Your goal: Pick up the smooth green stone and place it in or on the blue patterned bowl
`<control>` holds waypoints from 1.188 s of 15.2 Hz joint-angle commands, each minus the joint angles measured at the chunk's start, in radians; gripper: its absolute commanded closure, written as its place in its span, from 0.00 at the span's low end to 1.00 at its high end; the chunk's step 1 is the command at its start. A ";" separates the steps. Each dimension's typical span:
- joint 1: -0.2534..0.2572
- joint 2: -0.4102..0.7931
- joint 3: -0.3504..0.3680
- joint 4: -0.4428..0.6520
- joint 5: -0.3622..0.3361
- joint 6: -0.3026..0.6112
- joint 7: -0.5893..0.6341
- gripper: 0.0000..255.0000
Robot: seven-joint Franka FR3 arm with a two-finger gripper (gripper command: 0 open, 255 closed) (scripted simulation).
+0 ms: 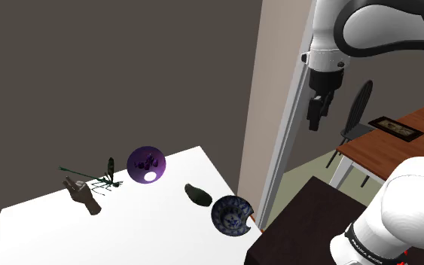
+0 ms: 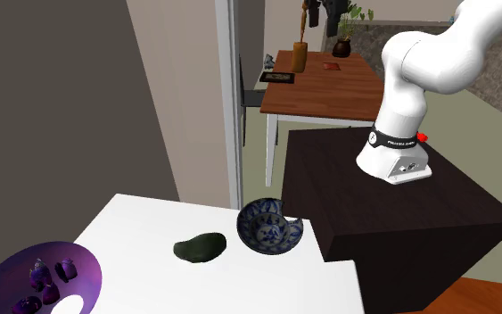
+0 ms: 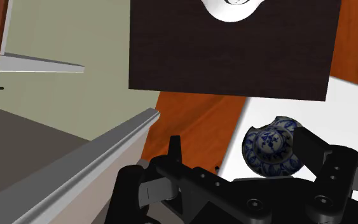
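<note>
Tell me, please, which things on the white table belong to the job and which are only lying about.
For the job:
- dark green stone
- blue patterned bowl, beside the stone
- gripper, raised and empty

Lying about:
- purple bowl
- brown hand figure
- thin dark ornament
</note>
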 commanded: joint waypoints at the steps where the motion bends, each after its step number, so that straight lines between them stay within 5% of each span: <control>1: 0.000 0.000 0.000 0.000 0.000 0.000 0.000 0.00; 18: 0.102 0.456 0.047 -0.120 0.033 0.650 -0.038 0.00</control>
